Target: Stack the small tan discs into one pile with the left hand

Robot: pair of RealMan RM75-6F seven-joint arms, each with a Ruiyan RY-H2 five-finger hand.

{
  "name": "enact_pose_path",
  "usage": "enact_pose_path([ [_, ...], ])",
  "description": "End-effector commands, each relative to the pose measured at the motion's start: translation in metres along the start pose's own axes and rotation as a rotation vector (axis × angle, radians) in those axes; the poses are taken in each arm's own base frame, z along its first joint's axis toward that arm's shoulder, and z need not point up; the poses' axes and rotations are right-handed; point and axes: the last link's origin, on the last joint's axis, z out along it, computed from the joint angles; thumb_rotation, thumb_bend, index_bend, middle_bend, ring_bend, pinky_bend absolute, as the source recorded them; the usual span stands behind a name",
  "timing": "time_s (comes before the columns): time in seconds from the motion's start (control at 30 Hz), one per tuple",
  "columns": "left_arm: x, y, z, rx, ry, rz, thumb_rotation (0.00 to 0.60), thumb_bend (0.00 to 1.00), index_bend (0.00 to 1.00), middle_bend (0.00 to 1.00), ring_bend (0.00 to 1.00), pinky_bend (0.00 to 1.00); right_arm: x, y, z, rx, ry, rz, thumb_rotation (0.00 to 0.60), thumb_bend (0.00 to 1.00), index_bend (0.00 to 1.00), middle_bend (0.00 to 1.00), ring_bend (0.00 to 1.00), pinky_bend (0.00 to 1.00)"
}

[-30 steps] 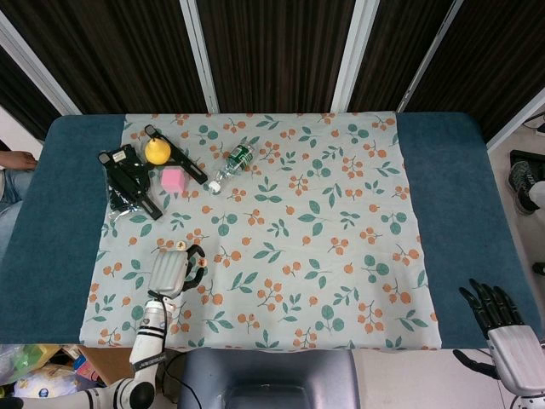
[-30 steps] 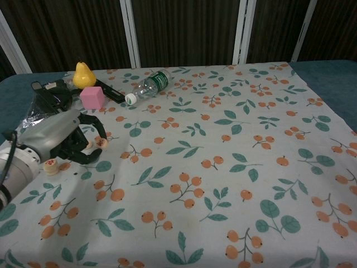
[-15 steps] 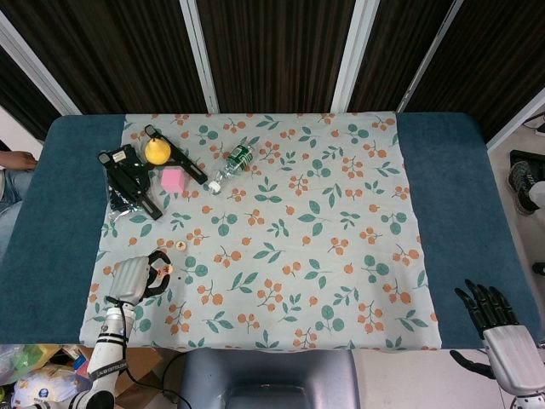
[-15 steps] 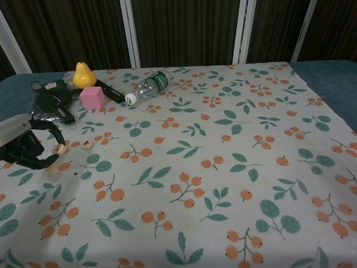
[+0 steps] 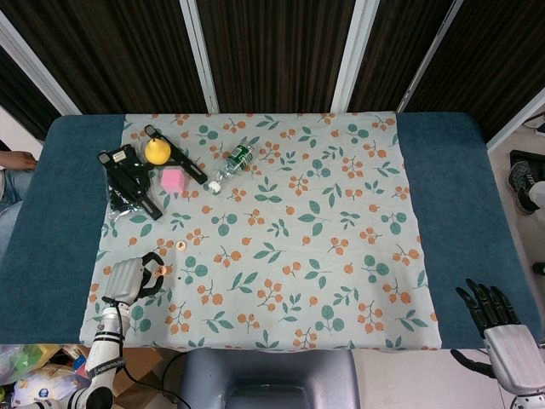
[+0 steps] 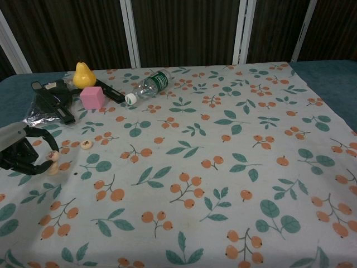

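One tan disc [image 6: 53,156] at left hand [image 6: 21,153] fingertips, another disc [image 6: 86,144] nearby.

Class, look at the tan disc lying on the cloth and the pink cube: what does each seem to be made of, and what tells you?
Tan disc: probably unvarnished wood, going by its pale matte face with a dark mark; too small to be sure. Pink cube: likely foam or soft plastic, with even matte colour and softened edges.

Yellow pear [image 6: 82,74], pink cube [image 6: 92,97] beside it, clear plastic bottle [image 6: 148,85] lying down, black tool [image 6: 53,100], floral cloth [image 6: 223,167]
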Motion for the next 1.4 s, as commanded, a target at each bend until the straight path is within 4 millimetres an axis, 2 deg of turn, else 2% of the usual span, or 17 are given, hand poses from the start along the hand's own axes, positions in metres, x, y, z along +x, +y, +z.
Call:
enact_pose_path([
  [0.03, 0.0, -0.002, 0.0, 0.003, 0.001, 0.001, 0.6, 0.41, 0.46, 1.0, 1.0, 1.0, 0.0, 0.0, 0.0, 0.0, 0.0, 0.0, 0.6, 0.1, 0.0, 0.0, 0.0, 0.0],
  [0.37, -0.001, -0.011, 0.0, 0.019, -0.009, 0.003, 0.6, 0.41, 0.46, 1.0, 1.0, 1.0, 0.0, 0.0, 0.0, -0.002, 0.002, -0.001, 0.6, 0.1, 0.0, 0.0, 0.0, 0.0],
  [1.4, 0.0, -0.015, 0.0, 0.007, -0.017, 0.006, 0.6, 0.41, 0.41, 1.0, 1.0, 1.0, 0.0, 0.0, -0.001, -0.003, 0.002, -0.003, 0.6, 0.1, 0.0, 0.0, 0.0, 0.0],
])
